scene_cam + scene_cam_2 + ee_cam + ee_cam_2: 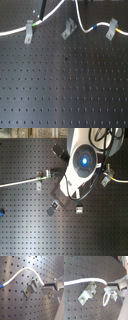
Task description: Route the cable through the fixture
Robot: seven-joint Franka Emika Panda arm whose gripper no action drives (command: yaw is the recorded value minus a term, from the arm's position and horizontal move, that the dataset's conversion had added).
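The gripper (44, 286) shows best in both wrist views: its metal fingers (115, 284) are pressed together on the cable (81, 281), pinching the white cord at a small red mark just beside the fixture (87, 293). In the second wrist view the cable arches from the pinch point over the fixture's forked top, held up well clear of it. A loose loop of cord hangs below the fingers in the first wrist view. In the second wrist view the cable (22, 272) curves away from the fixture (31, 287) and ends at a blue band at the picture's edge.

The fixture is a grey bracket leaning on the diagonal, its flat foot on the black perforated breadboard (65, 95) and its forked end raised toward the gripper. Its long axis runs slanted across the hole rows, not along them.

In the first exterior view the fixture (67, 29) stands between two similar grey clips. The clip (30, 31) toward the first exterior view's left carries the cable at a green band; the clip (112, 29) toward its right carries it near blue and yellow bands. The cable (95, 27) sags between the fixture and that right clip. In the second exterior view the arm's body (80, 163) hides the fixture.
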